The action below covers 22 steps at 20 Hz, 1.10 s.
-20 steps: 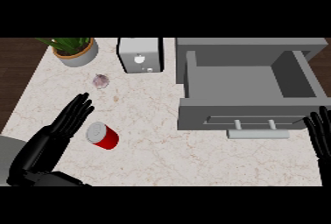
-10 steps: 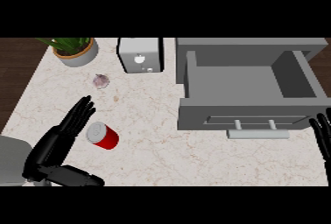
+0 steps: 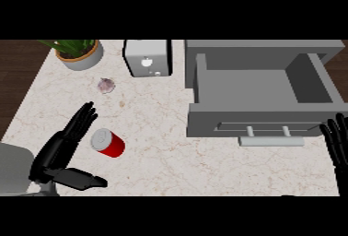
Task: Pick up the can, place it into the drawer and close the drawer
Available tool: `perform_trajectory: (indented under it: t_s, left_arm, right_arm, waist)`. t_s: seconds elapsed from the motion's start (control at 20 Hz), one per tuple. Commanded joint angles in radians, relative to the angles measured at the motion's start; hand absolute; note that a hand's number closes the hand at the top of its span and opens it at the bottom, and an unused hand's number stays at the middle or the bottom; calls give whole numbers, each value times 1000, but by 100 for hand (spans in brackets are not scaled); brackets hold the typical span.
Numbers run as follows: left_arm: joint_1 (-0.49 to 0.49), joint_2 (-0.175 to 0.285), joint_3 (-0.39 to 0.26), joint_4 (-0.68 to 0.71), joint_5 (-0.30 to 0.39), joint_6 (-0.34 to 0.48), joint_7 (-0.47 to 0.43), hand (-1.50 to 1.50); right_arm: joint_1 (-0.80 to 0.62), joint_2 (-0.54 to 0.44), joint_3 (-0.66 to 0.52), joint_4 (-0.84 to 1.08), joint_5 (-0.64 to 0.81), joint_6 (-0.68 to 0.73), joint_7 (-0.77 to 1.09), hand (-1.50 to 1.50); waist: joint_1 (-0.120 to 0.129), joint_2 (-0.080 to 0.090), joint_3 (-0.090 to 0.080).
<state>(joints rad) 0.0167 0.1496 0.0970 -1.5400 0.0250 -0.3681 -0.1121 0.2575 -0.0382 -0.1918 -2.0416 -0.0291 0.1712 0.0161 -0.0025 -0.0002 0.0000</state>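
A red can (image 3: 108,143) with a silver top stands upright on the marble counter (image 3: 170,152), left of centre. My left hand (image 3: 62,150) is open just left of the can, fingers straight and pointing up, thumb stretched out low toward the right; it does not hold the can. The grey drawer (image 3: 262,94) stands pulled open at the right, nothing inside it, its handle (image 3: 270,137) facing me. Only the straight fingers of my right hand (image 3: 336,145) show at the right edge, beside the drawer's front.
At the back left stands a potted plant (image 3: 78,53). A white and grey appliance (image 3: 146,57) sits beside it. A small garlic bulb (image 3: 106,85) lies behind the can. Dark wood floor shows past the counter's left edge.
My left forearm has swung in from the lower left and the hand has turned more upright beside the can. The can and drawer have not moved. The right hand slid slightly lower.
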Motion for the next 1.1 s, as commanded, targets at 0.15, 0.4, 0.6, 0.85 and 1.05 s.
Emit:
perform_trajectory:
  t_s: [0.15, 0.4, 0.6, 0.85, 1.05]
  left_arm:
    - [-28, 14, 26, 137, -50, -1, -103, -150]
    - [-51, 61, 56, 328, -69, -61, -273, -150]
    - [-64, 75, 70, 413, -98, -50, -361, -150]
    - [-77, 68, 65, 446, -110, -37, -361, -150]
    - [-112, 75, 85, 523, -90, -50, -343, -150]
  right_arm:
    - [-22, 21, 5, 79, 31, 4, -66, -150]
    - [4, -4, -36, 61, -4, 42, -71, -150]
    - [-9, -5, -43, -36, -34, 21, 35, -150]
    - [-54, 35, 15, -13, 31, -23, 29, -150]
    - [-58, 9, -20, -5, 3, 6, 34, -150]
  waist:
    - [1, 0, 0]
    - [-2, 0, 0]
    - [-2, 0, 0]
    - [1, 0, 0]
    - [0, 0, 0]
